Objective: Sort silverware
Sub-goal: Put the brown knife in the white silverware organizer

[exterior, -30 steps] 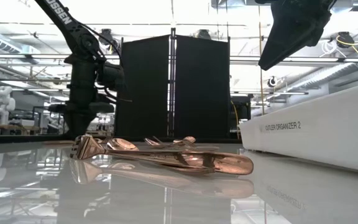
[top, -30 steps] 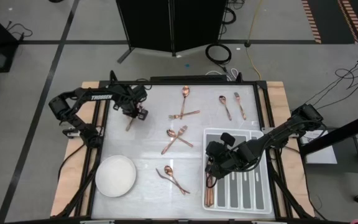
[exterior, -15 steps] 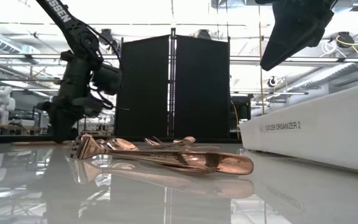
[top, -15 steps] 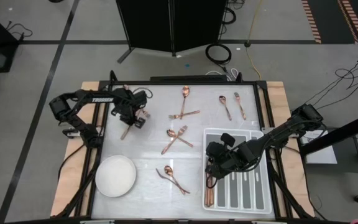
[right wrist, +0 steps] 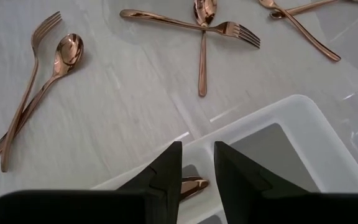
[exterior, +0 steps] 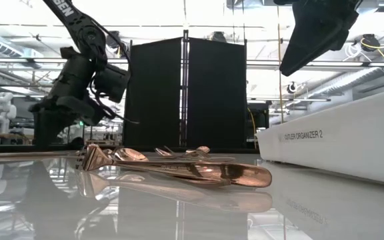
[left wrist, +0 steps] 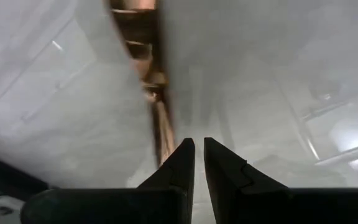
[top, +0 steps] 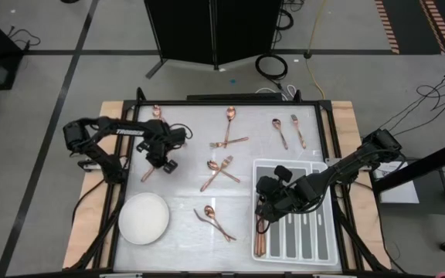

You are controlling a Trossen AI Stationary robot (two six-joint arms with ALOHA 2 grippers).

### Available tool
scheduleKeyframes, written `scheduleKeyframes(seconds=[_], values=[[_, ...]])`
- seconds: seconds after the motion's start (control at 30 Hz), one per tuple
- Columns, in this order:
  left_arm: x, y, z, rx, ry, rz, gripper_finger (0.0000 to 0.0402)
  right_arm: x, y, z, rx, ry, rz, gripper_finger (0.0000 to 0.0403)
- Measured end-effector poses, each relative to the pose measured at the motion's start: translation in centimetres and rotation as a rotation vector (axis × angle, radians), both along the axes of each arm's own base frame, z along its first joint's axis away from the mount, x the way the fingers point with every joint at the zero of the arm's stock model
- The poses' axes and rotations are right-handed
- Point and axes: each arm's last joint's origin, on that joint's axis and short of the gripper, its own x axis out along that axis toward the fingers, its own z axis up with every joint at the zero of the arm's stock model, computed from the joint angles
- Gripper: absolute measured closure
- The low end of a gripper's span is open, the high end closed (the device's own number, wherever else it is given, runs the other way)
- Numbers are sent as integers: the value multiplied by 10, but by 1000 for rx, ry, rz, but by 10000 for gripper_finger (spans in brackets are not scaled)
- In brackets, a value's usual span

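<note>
silverware lies all over the white table (top: 184,193). on the left, the left gripper (top: 163,163) hangs nearly shut and empty above the table, just past the white bowl (top: 144,218). a crossed fork and spoon (top: 220,172) lie in the middle. on the right, the right gripper (top: 264,218) hangs over the grey tray (top: 323,232), fingers a little apart, holding nothing.

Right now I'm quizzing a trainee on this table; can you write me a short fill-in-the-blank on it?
The right gripper hangs over the grey divided ____.
The round white dish is a ____.
A fork and a spoon overlap to form a ____.
The left gripper hangs above the bare white ____.
Missing: tray; bowl; cross; table.
</note>
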Motion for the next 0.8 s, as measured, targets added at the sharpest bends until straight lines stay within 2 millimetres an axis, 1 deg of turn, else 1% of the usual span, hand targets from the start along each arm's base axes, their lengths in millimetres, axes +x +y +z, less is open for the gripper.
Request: scheduleKeyframes(seconds=[0.13,0.23,0.33,0.43,0.53,0.67,0.8], values=[[5,-4,0,10,-33,-34,366,0,0,0,0,0,0,316],[7,-7,5,4,-16,-73,366,0,0,0,0,0,0,316],[8,-6,12,56,4,-96,366,0,0,0,16,7,4,316],[8,-5,13,80,-1,-130,366,0,0,0,23,8,7,316],[6,-2,12,93,8,-139,366,0,0,0,30,4,-3,316],[-1,2,10,28,4,-172,363,0,1,0,31,4,-2,316],[-9,10,10,0,21,-166,341,0,1,0,27,6,2,316]])
